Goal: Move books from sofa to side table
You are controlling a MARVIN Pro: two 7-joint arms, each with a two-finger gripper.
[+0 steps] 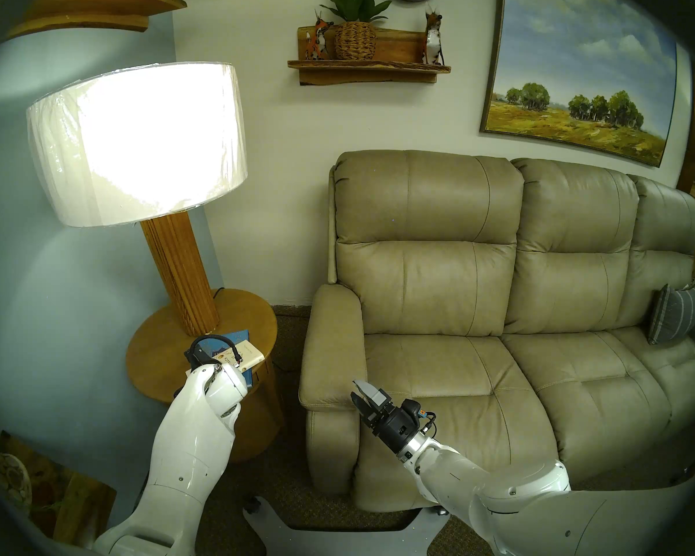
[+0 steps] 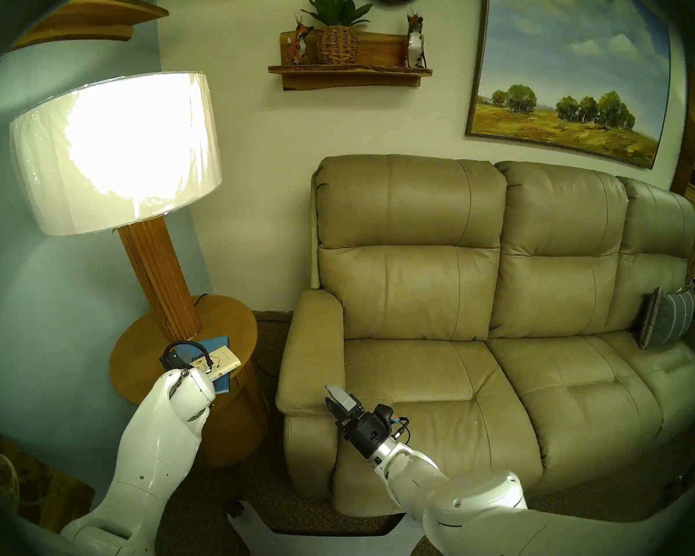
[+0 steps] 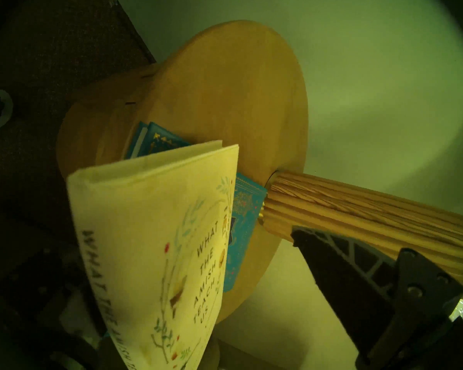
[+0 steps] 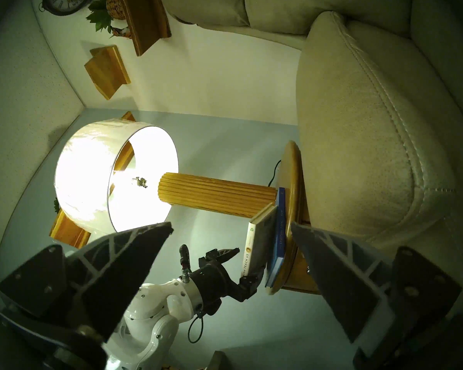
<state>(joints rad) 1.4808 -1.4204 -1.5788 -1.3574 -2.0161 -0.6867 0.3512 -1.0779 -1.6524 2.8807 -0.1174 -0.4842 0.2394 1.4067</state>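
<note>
Left tool (image 4: 234, 265) open around tilted white hardcover book (image 4: 259, 241) — above turquoise-blue hardcover book (image 4: 278, 238) on round honey-brown wooden table (image 1: 253, 318); right tool (image 1: 358, 391) open, empty.

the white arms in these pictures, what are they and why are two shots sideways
They are a robot's two arms, each ending in a two-finger gripper. The two wide pictures come from its head cameras; the other two from wrist cameras that turn with the wrist. A round table beside the sofa carries a lit lamp and a blue book. A white book leans tilted on the blue one, its near end propped on a finger of the left gripper, whose jaws look open. The right gripper is open and empty near the sofa arm.
</note>
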